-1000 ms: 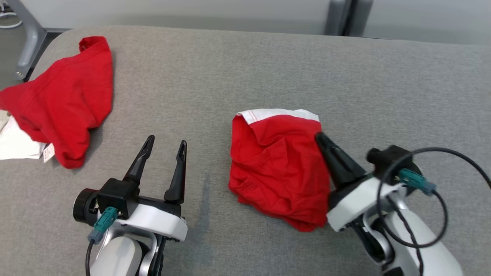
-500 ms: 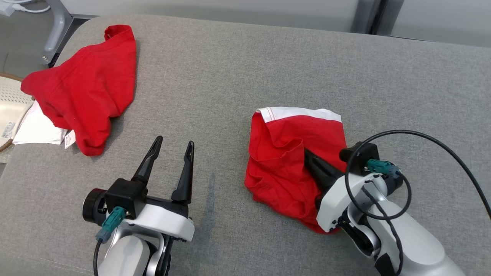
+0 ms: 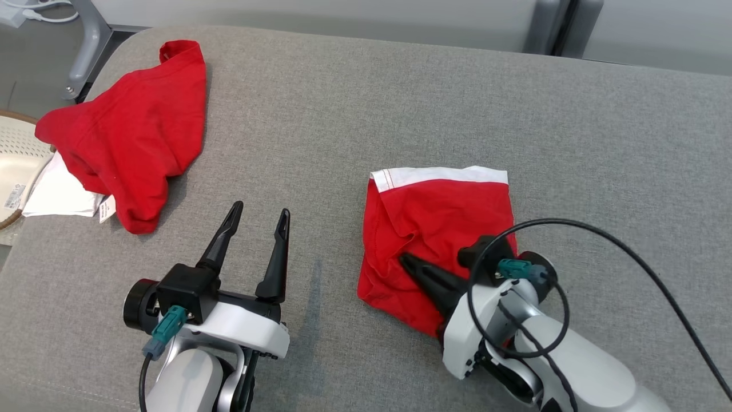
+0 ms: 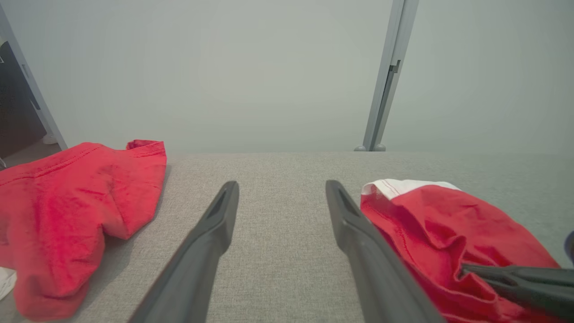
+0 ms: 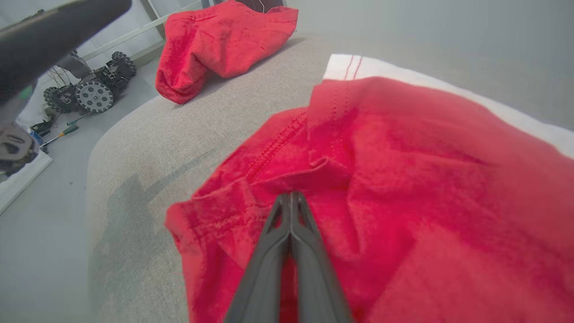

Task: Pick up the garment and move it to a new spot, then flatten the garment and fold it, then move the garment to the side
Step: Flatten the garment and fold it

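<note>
The garment [image 3: 440,212] is a folded red bundle with a white, red-striped sleeve edge along its far side, lying right of centre on the grey padded surface [image 3: 366,114]. My right gripper [image 3: 403,258] is shut and lies on top of the cloth near its lower left part. In the right wrist view its closed tips [image 5: 291,195] touch a raised fold of the garment [image 5: 403,179], with no cloth seen between them. My left gripper [image 3: 260,209] stands open over bare surface, left of the garment [image 4: 448,224]. In the left wrist view nothing lies between its fingers [image 4: 224,215].
A second crumpled red garment [image 3: 131,131] with a white part [image 3: 57,194] and a small label lies at the surface's far left corner, partly over a cream perforated basket [image 3: 14,160]. A small wheeled machine [image 5: 94,92] stands on the floor beyond the left edge.
My right gripper, still shut, has swept from the garment's right edge across the cloth to its lower left. The cloth looks flatter. The camera shifted slightly. The left gripper has not moved.
</note>
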Tool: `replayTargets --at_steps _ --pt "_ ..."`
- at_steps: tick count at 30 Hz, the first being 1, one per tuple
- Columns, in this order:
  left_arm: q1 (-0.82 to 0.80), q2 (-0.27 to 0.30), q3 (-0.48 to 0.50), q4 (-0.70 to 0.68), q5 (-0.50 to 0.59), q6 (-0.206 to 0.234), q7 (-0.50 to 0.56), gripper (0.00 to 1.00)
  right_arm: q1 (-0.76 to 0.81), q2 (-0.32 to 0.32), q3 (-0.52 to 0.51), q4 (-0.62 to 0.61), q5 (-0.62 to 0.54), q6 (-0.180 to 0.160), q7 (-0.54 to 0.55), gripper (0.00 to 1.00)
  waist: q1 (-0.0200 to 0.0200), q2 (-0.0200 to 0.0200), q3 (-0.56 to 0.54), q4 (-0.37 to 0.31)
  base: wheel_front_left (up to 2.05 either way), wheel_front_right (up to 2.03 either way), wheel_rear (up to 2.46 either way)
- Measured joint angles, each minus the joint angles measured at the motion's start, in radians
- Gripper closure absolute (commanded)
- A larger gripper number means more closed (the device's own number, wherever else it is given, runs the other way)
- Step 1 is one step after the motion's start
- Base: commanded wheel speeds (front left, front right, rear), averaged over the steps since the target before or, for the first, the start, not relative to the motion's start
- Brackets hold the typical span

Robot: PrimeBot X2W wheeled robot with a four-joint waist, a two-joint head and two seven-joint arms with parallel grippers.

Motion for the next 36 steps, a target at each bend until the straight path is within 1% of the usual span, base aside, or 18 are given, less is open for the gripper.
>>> replayTargets --at_steps 8,13,17,21,22,23,24,25,29,30,33,36 --pt "0.000 0.001 0.002 0.003 0.003 -0.002 -0.001 0.00 0.004 -0.014 0.081 -0.047 0.038 0.000 0.018 1.00 0.0000 0.0000 -0.001 -0.008 0.00 0.00 0.00" --pt "0.001 0.003 0.004 0.005 0.003 -0.003 -0.001 0.00 0.017 -0.025 0.088 -0.075 0.052 0.000 -0.011 1.00 0.0000 0.0000 -0.006 -0.014 0.00 0.00 0.00" --pt "0.011 0.008 0.006 0.007 0.006 -0.001 -0.001 0.00 0.032 -0.036 0.032 -0.114 0.052 0.000 -0.078 1.00 0.0000 0.0000 -0.020 -0.024 0.00 0.00 0.00" --pt "0.018 0.018 0.009 0.004 0.007 0.005 -0.001 0.00 0.073 -0.049 -0.084 -0.151 0.030 0.000 -0.145 1.00 0.0000 0.0000 -0.036 -0.039 0.00 0.00 0.00" --pt "0.018 0.021 0.010 0.002 0.007 0.005 -0.001 0.00 0.085 -0.050 -0.125 -0.159 0.018 0.000 -0.156 0.74 0.0000 0.0000 -0.041 -0.043 0.00 0.00 0.00" --pt "0.020 0.024 0.010 0.000 0.008 0.007 -0.001 0.00 0.100 -0.050 -0.163 -0.166 0.006 0.000 -0.160 0.34 0.0000 0.0000 -0.046 -0.048 0.00 0.00 0.00" --pt "0.023 0.029 0.012 -0.003 0.008 0.010 -0.001 0.00 0.117 -0.049 -0.208 -0.174 -0.007 0.000 -0.168 0.34 0.0000 0.0000 -0.051 -0.053 0.00 0.00 0.00" --pt "0.024 0.033 0.013 -0.006 0.008 0.011 0.000 0.00 0.134 -0.049 -0.250 -0.183 -0.023 0.000 -0.176 0.00 0.0000 0.0000 -0.055 -0.058 0.00 0.00 0.00" --pt "0.039 0.043 0.018 -0.017 0.007 0.019 0.004 0.00 0.199 -0.034 -0.435 -0.212 -0.095 0.000 -0.191 0.00 0.0000 0.0000 -0.074 -0.078 0.00 0.00 0.00" --pt "0.042 0.050 0.021 -0.027 0.007 0.023 0.008 0.00 0.232 -0.022 -0.509 -0.224 -0.142 0.000 -0.195 0.00 0.0000 0.0000 -0.083 -0.089 0.00 0.00 0.00" --pt "0.050 0.060 0.023 -0.039 0.007 0.031 0.017 0.00 0.276 -0.005 -0.608 -0.251 -0.190 0.000 -0.198 0.00 0.0000 0.0000 -0.096 -0.104 0.00 0.00 0.00" --pt "0.064 0.074 0.026 -0.047 0.006 0.033 0.027 0.00 0.317 0.011 -0.682 -0.276 -0.222 0.000 -0.193 0.00 0.0000 0.0000 -0.110 -0.115 0.00 0.00 0.00"
